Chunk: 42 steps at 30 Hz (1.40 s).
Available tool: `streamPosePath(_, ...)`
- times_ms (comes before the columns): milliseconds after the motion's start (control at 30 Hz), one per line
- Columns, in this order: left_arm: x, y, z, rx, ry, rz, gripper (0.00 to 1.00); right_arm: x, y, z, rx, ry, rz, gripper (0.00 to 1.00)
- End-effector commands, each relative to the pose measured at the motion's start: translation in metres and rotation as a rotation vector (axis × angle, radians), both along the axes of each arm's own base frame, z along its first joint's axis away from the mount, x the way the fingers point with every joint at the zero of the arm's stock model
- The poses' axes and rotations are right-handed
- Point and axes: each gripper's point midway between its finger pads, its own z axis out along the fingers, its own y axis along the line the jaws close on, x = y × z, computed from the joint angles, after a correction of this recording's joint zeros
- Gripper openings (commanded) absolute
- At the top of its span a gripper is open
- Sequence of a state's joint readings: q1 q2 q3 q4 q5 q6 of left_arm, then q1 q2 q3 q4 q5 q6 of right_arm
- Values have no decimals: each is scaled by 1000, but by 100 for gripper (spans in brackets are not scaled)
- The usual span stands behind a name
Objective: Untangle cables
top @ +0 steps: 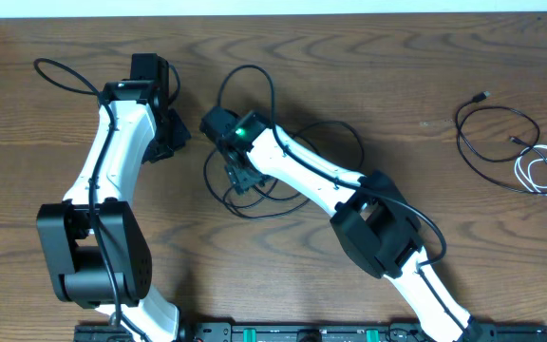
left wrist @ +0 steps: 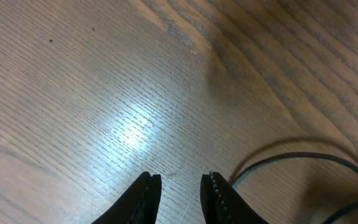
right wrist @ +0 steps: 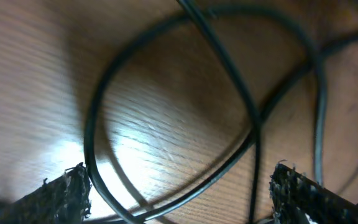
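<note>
Two cables lie at the far right of the table, away from both arms. The thin black cable [top: 461, 133] forms a wide loop with small plugs at its ends. The white cable [top: 545, 175] is coiled small at that loop's right side and touches it. My right gripper [top: 238, 176] [right wrist: 182, 180] is at the table's middle, open wide, low over loops of black wire [right wrist: 93, 118]. Strands of that wire cross between its fingers, gripped by neither. My left gripper [top: 174, 138] [left wrist: 182, 180] points at bare wood, its jaws a narrow gap apart with nothing between them.
Black wire loops [top: 247, 207] spread around and under the right arm's wrist; I cannot tell whether they belong to the arm. Another black wire [top: 65, 71] arcs from the left arm at the back left. A dark wire [left wrist: 291, 155] curves past the left fingers.
</note>
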State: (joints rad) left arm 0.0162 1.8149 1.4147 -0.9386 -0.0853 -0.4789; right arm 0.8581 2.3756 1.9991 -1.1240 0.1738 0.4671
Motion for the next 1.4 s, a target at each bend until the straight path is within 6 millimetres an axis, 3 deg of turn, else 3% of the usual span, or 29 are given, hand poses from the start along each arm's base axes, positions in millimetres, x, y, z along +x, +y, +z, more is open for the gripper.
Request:
streamPosePath(0,-4,4,-2,18,15,19,27,-1,-19,-16,-40,-6,-133,87)
streamPosePath(200,-4,4,-2,18,15,19,27,-2,-27,-27,-40,13,-149,69)
streamPosePath(333,-4,4,-2,18,15,19,28,-1,-24,-27,-34,7,-141,38)
streamPosePath(600,-4,4,-2,18,15,19,28,8,-30,-25,-61,-14,-63,29)
streamPosePath(733,-4,4,-2,18,15,19,27,12,-33,-25,-65,-12,-50,6)
streamPosePath(933,-4,4,-2,18,15,19,27,17,-38,-25,-69,-4,-6,11)
streamPosePath(1100,-4,4,-2,18,15,19,27,17,-38,-25,-68,-1,-4,1)
streamPosePath(1367,-4,4,-2,18,15,19,27,31,-23,-9,-39,-33,137,1)
